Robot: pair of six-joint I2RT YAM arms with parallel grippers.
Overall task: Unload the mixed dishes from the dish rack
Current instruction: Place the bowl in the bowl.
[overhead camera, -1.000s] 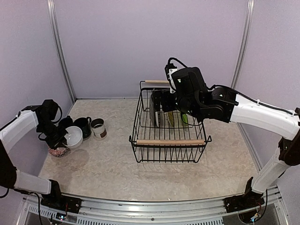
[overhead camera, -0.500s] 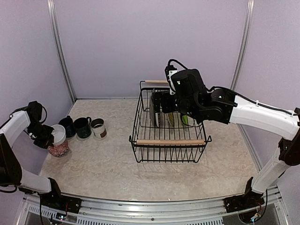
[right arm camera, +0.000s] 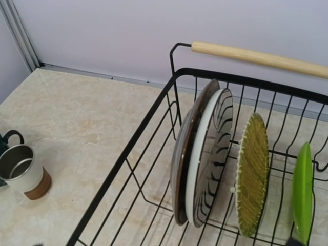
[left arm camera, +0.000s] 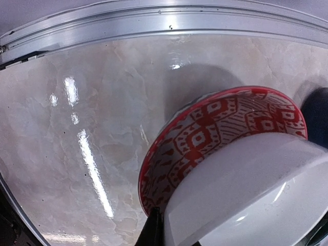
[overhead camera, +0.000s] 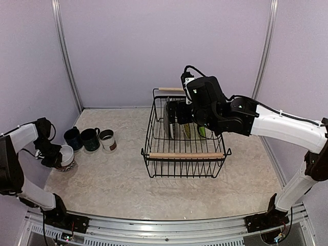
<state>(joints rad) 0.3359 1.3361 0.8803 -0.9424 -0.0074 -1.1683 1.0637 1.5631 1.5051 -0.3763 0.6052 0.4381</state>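
The dish rack (overhead camera: 154, 134) stands mid-table. It holds upright a grey dish (right arm camera: 182, 154), a black-and-white striped plate (right arm camera: 212, 154), an olive-yellow textured dish (right arm camera: 252, 174) and a lime-green plate (right arm camera: 302, 189). My right gripper (overhead camera: 174, 114) hovers over the rack's far left part; its jaws are hidden. At far left, my left gripper (overhead camera: 54, 156) grips the rim of the white bowl (left arm camera: 256, 195), which sits tilted in a red patterned bowl (left arm camera: 215, 128). A navy mug (overhead camera: 72, 138), a dark green mug (overhead camera: 90, 139) and a white-brown cup (overhead camera: 107, 140) stand beside them.
The rack's near wooden handle (overhead camera: 185, 155) and far handle (right arm camera: 256, 55) span its width. A metal rail (left arm camera: 154, 18) runs along the table's left edge right beside the bowls. Purple walls close the table on three sides.
My left arm has carried the white bowl left and down, from beside the mugs onto the patterned bowl near the left wall. My right arm has barely moved.
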